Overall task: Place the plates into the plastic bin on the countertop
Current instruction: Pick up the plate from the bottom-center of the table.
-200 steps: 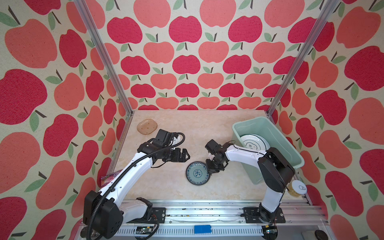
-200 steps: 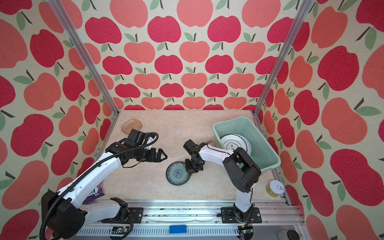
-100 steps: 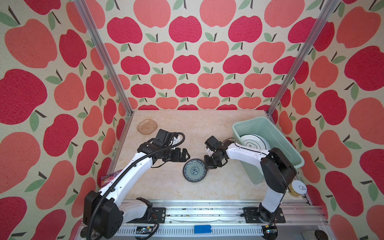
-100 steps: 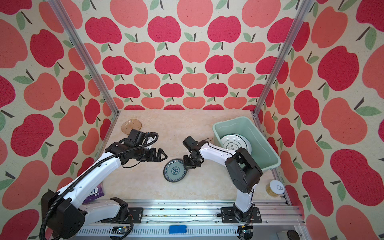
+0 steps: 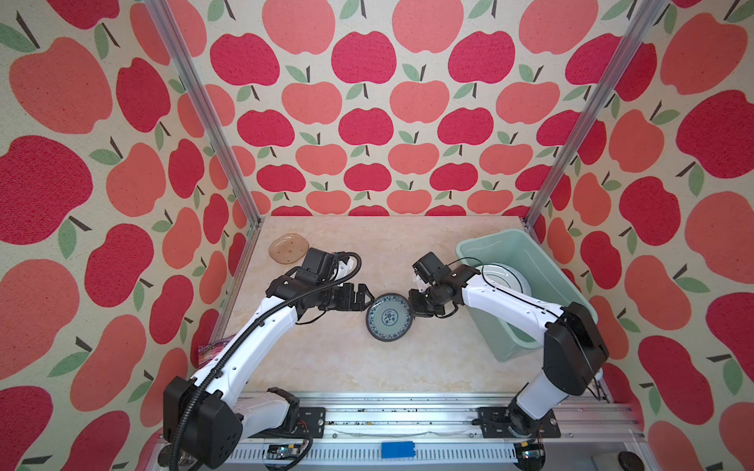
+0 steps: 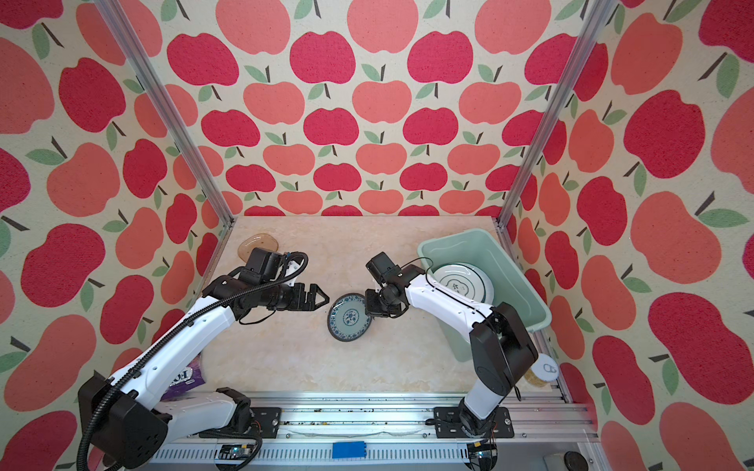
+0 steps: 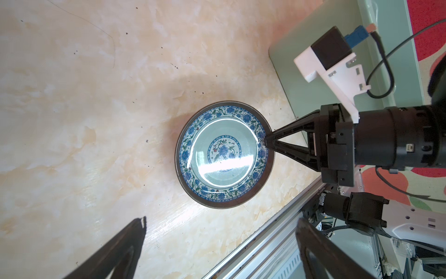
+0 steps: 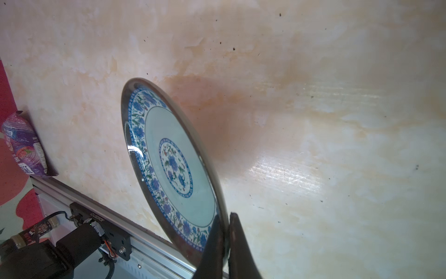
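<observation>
Right gripper is clenched on the rim of the teal plate. It's a thin pinch at one edge only. In the right wrist view the fingertips bite the lip and the whole dish hangs out past them, tilted. The plate sits mid-frame in both top views, over the countertop. I can't tell whether its far edge touches the surface. Left gripper is spread wide and empty, just beside the plate's left edge.

Risks as I read them:
- The rim is glazed and you're holding it at a single edge. A quick wrist swing could pivot the plate in the jaws or slide it out, so go slow.
- The plastic bin is at the right of the frame, and the right forearm lies across its near wall. A low path would clip the plate on the rim and lever it out of the grip, so lift before you carry it across.
- A white plate already lies in the bin. A release from height means ceramic on ceramic, with a chip or a bounce. Lower until nearly touching, then let go.
- The left arm is close. Moving it before the plate clears could knock the free edge.
- The amber plate, upper left of the countertop, is not yet binned. It lies near the left wrist, so watch that arm.
</observation>
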Robot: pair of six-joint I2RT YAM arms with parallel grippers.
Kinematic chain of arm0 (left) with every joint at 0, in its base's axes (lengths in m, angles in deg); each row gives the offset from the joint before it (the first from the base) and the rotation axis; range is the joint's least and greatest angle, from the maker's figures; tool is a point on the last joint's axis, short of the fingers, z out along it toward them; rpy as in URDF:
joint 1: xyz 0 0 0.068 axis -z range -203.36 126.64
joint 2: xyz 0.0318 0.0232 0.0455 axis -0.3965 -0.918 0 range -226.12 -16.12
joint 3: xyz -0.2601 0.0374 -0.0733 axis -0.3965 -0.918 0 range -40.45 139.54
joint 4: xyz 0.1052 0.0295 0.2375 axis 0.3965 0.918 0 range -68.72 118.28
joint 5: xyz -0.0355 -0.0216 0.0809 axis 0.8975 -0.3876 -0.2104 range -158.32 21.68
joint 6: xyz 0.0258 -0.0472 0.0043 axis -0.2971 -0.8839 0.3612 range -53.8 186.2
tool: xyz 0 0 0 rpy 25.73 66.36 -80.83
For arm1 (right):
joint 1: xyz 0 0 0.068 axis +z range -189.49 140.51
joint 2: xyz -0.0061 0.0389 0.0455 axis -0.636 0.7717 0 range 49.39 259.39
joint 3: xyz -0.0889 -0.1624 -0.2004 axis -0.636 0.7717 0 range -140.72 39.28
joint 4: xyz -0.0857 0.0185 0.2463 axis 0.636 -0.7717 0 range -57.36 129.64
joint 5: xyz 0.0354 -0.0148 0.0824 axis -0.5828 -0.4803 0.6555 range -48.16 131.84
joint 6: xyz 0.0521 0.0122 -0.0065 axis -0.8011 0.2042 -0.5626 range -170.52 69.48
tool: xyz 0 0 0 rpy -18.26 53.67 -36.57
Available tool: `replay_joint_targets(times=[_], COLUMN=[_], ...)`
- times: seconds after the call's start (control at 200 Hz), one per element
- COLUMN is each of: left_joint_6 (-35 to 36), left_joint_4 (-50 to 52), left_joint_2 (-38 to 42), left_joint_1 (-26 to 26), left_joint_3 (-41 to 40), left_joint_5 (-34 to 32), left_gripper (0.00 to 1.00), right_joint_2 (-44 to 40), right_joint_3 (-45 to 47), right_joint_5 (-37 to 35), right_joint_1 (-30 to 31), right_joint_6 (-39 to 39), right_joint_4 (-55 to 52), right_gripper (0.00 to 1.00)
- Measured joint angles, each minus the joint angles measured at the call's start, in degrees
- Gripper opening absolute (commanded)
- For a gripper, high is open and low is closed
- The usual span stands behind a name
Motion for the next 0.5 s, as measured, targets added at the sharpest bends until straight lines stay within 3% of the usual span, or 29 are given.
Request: replay_joint_targets(times=[0.25,0.5], left_joint_6=[-2.1,-7.3], left_joint_4=[-1.4,-6.3], left_joint_2=[0.0,0.6], left_joint_1=[-3.9,-4.0], left_joint_3=[0.0,2.3], left_joint_5=[4.2,8.0], left_gripper=[0.99,0.99], right_joint_2=[-4.8,-18.7], right_joint_3=[-0.1,-1.0], right_joint_5=[-0.1,1.4], right_joint_1=[-2.6,-12.2], right_joint_6=[-1.0,-3.1], right_joint_4=[-1.0,-2.0], right_gripper=[0.00,0.00])
